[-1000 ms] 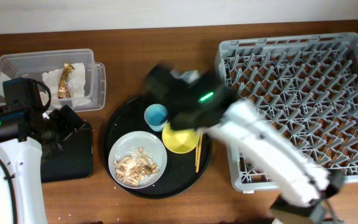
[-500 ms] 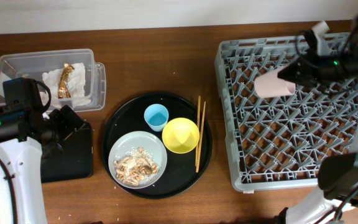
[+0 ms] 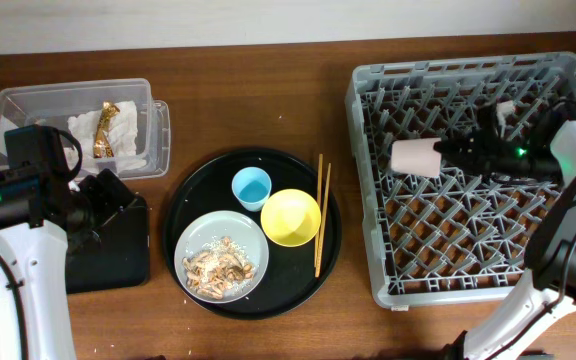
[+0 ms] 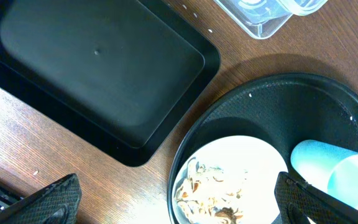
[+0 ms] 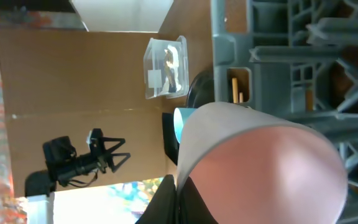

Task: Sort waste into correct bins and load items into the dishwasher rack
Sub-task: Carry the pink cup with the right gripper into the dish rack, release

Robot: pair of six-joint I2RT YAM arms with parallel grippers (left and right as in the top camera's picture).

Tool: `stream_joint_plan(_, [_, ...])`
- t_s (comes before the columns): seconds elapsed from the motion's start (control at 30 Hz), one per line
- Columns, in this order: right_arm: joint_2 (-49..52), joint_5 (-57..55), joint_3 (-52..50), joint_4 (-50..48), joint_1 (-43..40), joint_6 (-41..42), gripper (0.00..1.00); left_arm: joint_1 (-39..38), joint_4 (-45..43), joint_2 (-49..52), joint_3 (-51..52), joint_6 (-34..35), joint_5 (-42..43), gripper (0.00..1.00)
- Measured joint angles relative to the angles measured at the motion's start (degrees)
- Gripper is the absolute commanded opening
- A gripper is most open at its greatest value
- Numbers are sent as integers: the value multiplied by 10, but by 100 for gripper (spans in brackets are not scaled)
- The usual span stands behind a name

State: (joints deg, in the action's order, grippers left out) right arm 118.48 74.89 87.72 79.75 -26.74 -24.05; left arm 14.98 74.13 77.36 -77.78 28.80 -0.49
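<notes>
My right gripper (image 3: 448, 153) is shut on the rim of the pink cup (image 3: 415, 157), which lies on its side low over the left middle of the dishwasher rack (image 3: 468, 70). In the right wrist view the fingers (image 5: 185, 202) pinch the pink cup's (image 5: 260, 162) wall. The blue cup (image 3: 251, 186), yellow bowl (image 3: 291, 217), chopsticks (image 3: 321, 215) and grey plate (image 3: 221, 256) with food scraps (image 4: 213, 193) sit on the round black tray (image 3: 183, 215). My left gripper (image 4: 182, 205) stands open above the table between the black bin (image 4: 98, 68) and the plate.
The clear bin (image 3: 73, 125) at the back left holds a white napkin (image 3: 83, 128) and a gold-brown wrapper (image 3: 106, 128). The shallow black bin (image 3: 118, 260) lies in front of it, partly under my left arm. Bare wooden table separates the round tray from the rack.
My right arm has swung from over the round tray to the rack with the pink cup, then brought it down and leftward over the pegs. The left arm has not moved.
</notes>
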Motion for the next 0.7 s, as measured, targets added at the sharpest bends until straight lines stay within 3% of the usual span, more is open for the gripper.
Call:
stream_joint_plan(0.37, [0, -36, 0, 10, -42, 3, 4, 0, 0, 0, 0, 0, 0, 99])
stream_joint_plan(0.7, [0, -72, 0, 10, -45, 18, 13, 0, 0, 0, 0, 0, 0, 99])
